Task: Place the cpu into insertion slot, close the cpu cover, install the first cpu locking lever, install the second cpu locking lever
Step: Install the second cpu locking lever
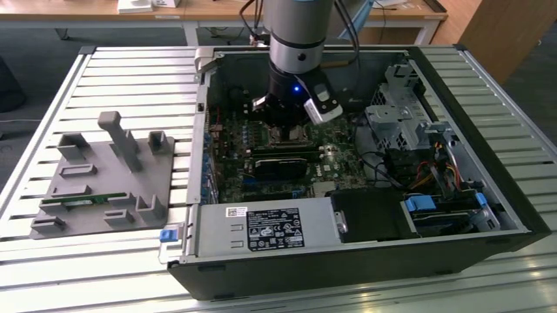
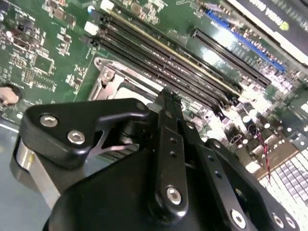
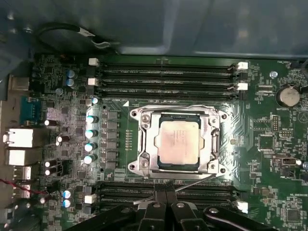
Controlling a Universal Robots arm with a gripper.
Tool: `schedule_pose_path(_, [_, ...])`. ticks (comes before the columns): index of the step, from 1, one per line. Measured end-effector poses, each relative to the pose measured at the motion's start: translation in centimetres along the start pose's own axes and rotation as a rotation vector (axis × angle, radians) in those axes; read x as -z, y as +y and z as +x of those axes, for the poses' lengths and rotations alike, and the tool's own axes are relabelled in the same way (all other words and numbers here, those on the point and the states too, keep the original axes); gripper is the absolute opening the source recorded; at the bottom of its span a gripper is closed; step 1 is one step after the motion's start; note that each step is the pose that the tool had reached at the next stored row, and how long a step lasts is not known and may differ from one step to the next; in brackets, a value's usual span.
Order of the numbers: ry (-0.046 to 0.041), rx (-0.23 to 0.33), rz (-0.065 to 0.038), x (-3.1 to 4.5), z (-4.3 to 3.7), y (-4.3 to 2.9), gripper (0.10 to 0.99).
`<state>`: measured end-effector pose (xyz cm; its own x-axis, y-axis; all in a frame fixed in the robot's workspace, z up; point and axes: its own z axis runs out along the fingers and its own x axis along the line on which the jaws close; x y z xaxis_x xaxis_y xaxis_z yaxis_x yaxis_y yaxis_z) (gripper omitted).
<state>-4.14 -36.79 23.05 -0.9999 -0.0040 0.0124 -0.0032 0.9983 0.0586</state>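
Gripper (image 3: 166, 199) fingers are pressed together, and they hold nothing. Its tip sits low over the green board (image 3: 269, 144), right at the edge of the insertion slot (image 3: 177, 142), close to a thin metal lever (image 3: 192, 182) that sticks out from the slot's side. I think the tip is touching that lever, but the second wrist view is too crowded to be sure.

Inside the slot lies the cpu (image 3: 177, 140), flat and square with its silver top up. Over it sits the cpu cover (image 3: 210, 139), a shiny frame that looks shut down around the chip.

Long black memory slots (image 3: 168, 77) run just beside the slot on two sides. If the tip slips off the thin lever, it could scrape those slots or the tiny parts near them. Pushing too hard could bend the lever.

All of this sits inside the open computer case (image 1: 522, 225) on the slatted table (image 1: 130, 78). A grey holder tray (image 1: 96, 176) rests well apart from the case.
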Motion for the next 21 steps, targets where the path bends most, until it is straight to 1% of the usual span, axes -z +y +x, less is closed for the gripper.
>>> schedule_pose_path(6, [0.0022,0.000,-0.001,-1.02,0.12,-0.06,0.106])
schedule_pose_path(9, [0.0026,0.000,-0.002,-1.19,0.39,-0.29,0.106])
schedule_pose_path(10, [0.0026,0.000,-0.007,-1.18,0.42,-0.45,0.106])
schedule_pose_path(11, [0.0024,0.000,-0.014,-1.18,0.46,-0.59,0.106])
schedule_pose_path(15, [0.0023,0.000,-0.051,-1.16,0.82,-1.06,0.106])
schedule_pose_path(16, [0.0023,0.000,-0.057,-1.15,1.00,-1.15,0.106])
schedule_pose_path(21, [0.0021,0.001,-0.059,-1.29,1.50,-1.38,0.106])
